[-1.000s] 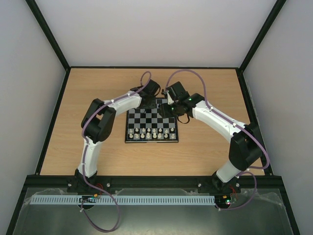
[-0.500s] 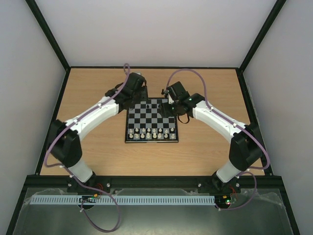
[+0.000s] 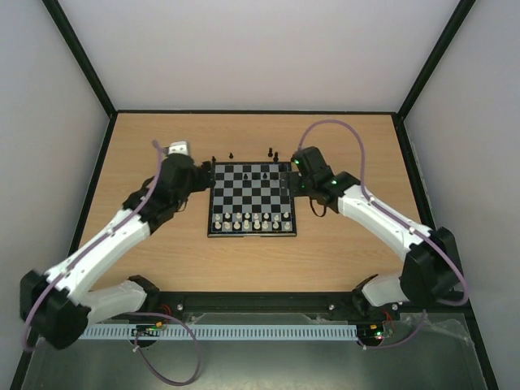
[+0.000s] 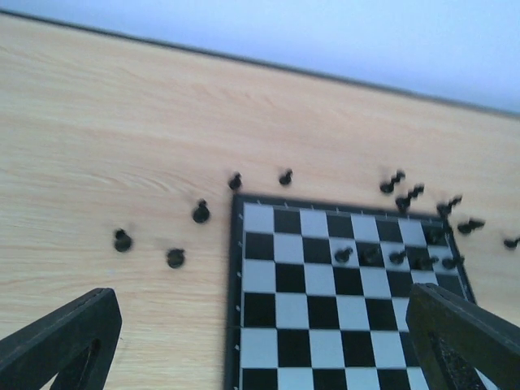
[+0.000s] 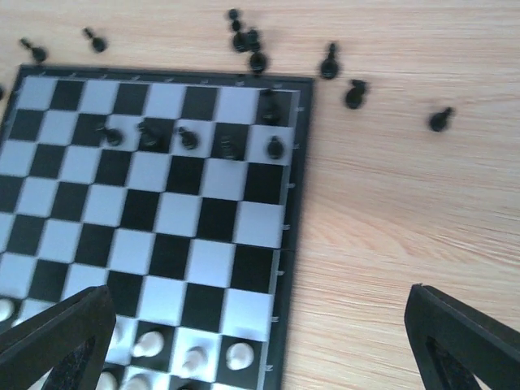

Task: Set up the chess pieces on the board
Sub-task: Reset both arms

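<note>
Left gripper point(image 4: 260, 357) and right gripper point(image 5: 260, 349) hang wide, empty, flanking the board point(image 3: 252, 199) mid-table. White pieces point(image 5: 195, 355) stand in its near rows. Black pieces point(image 4: 201, 213) lie scattered around its far edge, likely fetched next.

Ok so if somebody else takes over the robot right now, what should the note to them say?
Left gripper: open, empty, by the far-left corner of the board.
Right gripper: open, empty, by its far-right corner.
The board lies mid-table.
Done: white pieces stand along the near edge, and a few black pieces are on the far rows.
Left: loose black pieces lie on the table beyond the far edge and both far corners. They still need squares.
</note>
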### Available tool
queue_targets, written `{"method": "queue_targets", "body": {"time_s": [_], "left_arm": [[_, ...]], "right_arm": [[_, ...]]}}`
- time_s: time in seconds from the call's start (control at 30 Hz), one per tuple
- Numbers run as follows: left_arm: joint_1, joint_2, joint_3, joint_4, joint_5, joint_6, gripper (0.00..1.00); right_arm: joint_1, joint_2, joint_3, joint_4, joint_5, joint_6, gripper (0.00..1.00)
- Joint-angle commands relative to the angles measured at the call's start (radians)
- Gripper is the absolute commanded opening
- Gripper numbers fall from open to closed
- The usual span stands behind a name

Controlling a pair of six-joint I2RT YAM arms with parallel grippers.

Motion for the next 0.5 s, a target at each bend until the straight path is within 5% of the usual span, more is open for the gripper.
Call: {"method": "queue_targets", "body": {"time_s": [0.0, 0.2, 0.47], "left_arm": [[0.039, -0.182, -0.079, 0.038, -0.122, -0.012, 0.99], [0.114, -0.325, -0.271, 0.200, -0.161, 0.051, 1.00], [0.223, -0.274, -0.519, 0.565, -0.175, 0.215, 0.99]], "right_arm": [[-0.083, -0.126, -0.135, 0.108, 0.126, 0.026, 0.98], [-0.328, -0.275, -0.335, 0.308, 0.102, 0.014, 0.99], [-0.514, -0.311, -0.564, 0.603, 0.201, 0.050, 0.98]]}}
